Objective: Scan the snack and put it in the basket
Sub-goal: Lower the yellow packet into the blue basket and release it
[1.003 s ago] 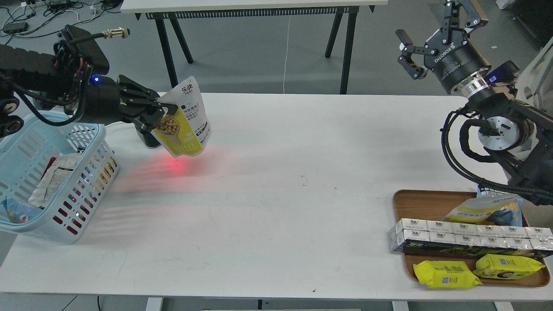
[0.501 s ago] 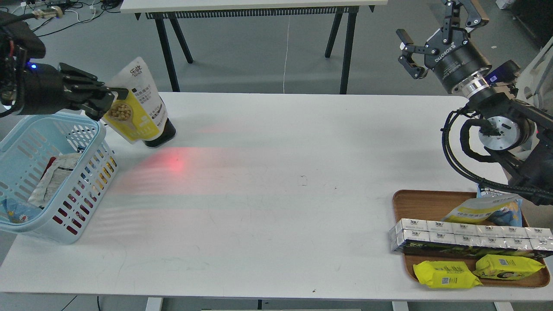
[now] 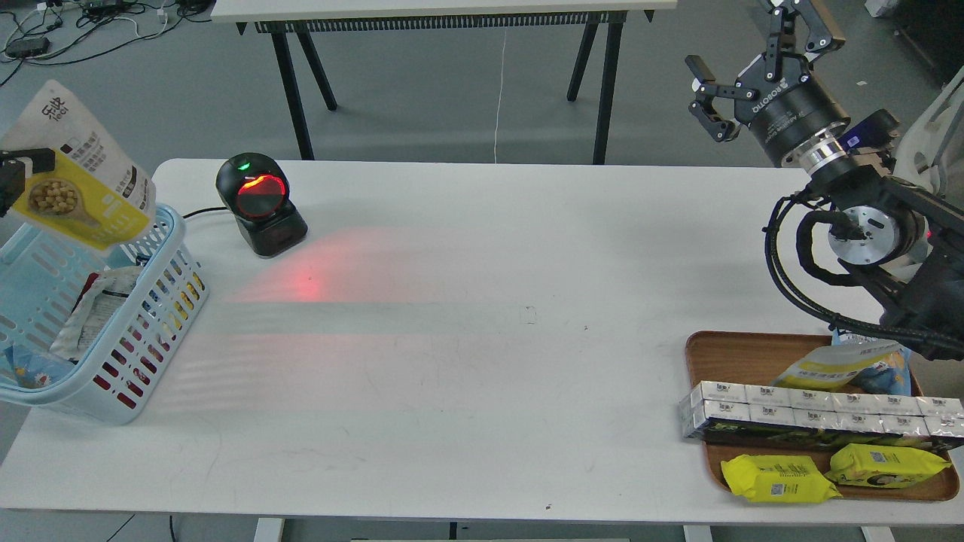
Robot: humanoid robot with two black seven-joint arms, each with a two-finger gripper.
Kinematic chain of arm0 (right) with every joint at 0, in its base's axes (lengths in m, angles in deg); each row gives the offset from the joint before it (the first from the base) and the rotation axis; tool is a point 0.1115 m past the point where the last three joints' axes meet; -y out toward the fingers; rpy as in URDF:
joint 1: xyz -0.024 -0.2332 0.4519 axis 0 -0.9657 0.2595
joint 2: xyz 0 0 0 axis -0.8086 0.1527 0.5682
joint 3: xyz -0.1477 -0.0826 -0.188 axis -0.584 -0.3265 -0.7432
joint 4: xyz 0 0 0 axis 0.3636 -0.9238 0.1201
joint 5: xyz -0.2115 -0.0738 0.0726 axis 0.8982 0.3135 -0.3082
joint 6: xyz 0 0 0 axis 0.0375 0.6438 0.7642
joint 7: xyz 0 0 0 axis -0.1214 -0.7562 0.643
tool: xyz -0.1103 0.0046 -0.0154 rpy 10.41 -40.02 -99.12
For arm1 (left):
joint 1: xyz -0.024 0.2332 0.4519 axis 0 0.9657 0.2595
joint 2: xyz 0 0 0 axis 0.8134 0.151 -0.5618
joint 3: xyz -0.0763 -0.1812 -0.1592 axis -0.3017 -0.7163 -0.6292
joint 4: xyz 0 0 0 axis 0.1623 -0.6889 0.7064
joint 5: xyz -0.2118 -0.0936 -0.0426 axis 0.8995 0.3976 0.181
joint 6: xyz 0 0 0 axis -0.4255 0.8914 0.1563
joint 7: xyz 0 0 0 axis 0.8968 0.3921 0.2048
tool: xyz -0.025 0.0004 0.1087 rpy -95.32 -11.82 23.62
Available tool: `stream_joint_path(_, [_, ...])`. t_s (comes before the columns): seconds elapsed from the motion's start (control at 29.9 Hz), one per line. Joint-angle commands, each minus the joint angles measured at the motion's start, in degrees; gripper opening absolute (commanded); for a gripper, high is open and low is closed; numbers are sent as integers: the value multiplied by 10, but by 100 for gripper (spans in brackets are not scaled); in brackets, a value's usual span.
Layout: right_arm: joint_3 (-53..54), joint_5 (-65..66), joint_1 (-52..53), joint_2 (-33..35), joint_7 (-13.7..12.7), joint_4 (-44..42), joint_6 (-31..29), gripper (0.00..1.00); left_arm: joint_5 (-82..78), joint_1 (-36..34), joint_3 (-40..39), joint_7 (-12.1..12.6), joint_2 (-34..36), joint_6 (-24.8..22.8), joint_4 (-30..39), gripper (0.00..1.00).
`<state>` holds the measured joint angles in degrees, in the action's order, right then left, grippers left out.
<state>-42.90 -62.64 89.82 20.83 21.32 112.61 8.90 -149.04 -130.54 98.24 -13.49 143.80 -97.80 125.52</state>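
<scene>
Basket (image 3: 113, 376): it is sitting just below the left claw (image 3: 19, 177) and is holding about two crumpled packs.
Nut pouch (image 3: 79, 181): one, hanging tilted over the basket rim; the left claw is grasping it.
Tray (image 3: 742, 350): well below the right claw (image 3: 742, 56), it is carrying two yellow packs (image 3: 779, 479), two bags, stacked cartons.
Right claw: it is standing released.
Scanner (image 3: 260, 203): one, glowing red.
</scene>
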Motion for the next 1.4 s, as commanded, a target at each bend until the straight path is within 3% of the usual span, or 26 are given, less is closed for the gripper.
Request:
stream_joint_path(0.0, [0,0,-1,-1,0,0,-1,98,0,5,4,0,4,-4,-7,0])
stream_joint_path(0.87, [1,0,-9,2,0,1,-1,98,19,154,2,0,-121,14,-100,0])
stream_joint_path(1.17, [1,0,-10,2,0,2,-1,98,20,161,0,0,-130,14,-115,0])
stream_joint_path(1.37, [1,0,-10,3,0,3,-1,98,19,161,-5,0,-127,13,-116,10])
